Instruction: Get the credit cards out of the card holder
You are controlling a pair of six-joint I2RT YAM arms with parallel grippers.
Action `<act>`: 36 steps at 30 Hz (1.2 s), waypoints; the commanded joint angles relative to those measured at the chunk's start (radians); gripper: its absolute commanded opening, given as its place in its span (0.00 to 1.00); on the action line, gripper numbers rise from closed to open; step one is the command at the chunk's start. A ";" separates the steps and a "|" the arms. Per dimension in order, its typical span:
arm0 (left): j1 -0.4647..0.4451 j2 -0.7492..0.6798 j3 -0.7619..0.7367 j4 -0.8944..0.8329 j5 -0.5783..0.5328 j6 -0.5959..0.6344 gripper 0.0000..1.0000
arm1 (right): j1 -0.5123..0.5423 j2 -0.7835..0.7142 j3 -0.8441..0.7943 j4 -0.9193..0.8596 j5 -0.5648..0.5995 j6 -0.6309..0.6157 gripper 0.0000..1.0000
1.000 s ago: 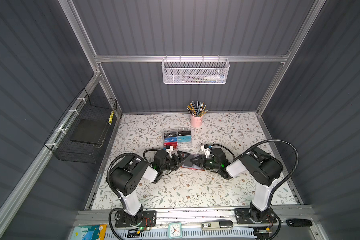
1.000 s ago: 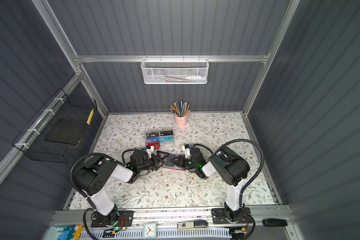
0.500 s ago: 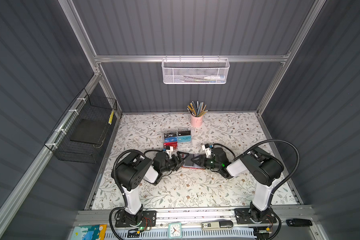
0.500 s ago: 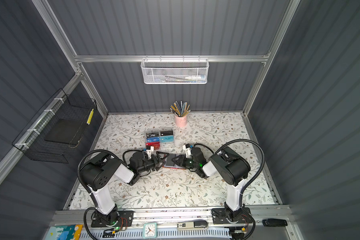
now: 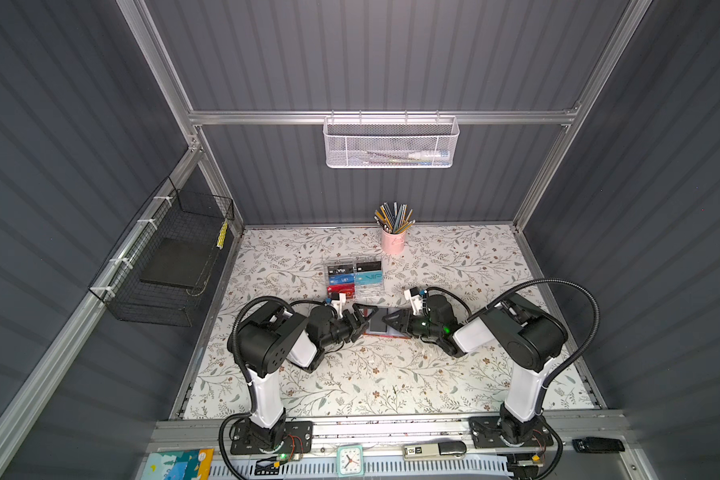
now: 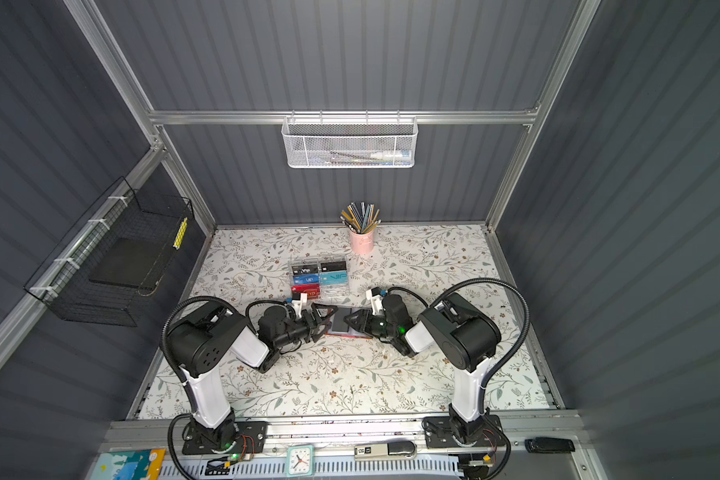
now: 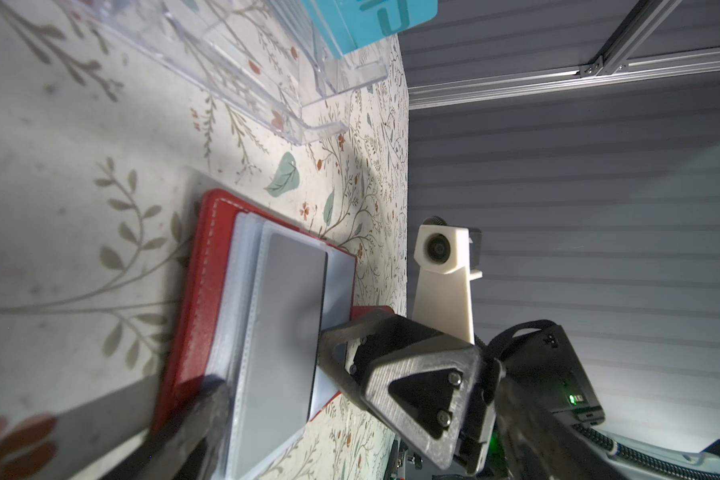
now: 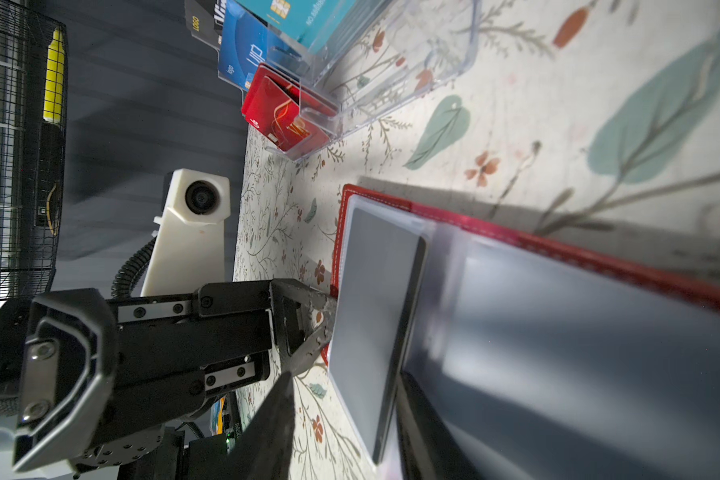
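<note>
left hand (image 5: 364, 321) spread wide at the open red card holder (image 7: 192, 299); right hand (image 5: 388, 323) touches its grey card (image 7: 292, 324), clamped or not unclear.

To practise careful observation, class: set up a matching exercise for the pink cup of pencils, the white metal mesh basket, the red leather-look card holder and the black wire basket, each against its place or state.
Things
1. pink cup of pencils
2. white metal mesh basket
3. red leather-look card holder
4. black wire basket

Places or states
a. lying open, clear sleeves showing
b. hanging high on the rear wall
c. mounted on the side wall at the left of both top views
d. standing upright at the rear of the floral tabletop

Pairs: 1-d, 2-b, 3-a, 4-c
</note>
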 commanded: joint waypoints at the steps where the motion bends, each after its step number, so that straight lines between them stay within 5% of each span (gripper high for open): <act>1: -0.013 0.061 -0.042 -0.169 0.007 -0.005 1.00 | 0.022 0.006 0.026 0.028 -0.022 0.006 0.41; 36: -0.025 0.032 -0.038 -0.196 -0.005 -0.004 1.00 | 0.081 0.067 -0.005 0.066 -0.004 -0.003 0.37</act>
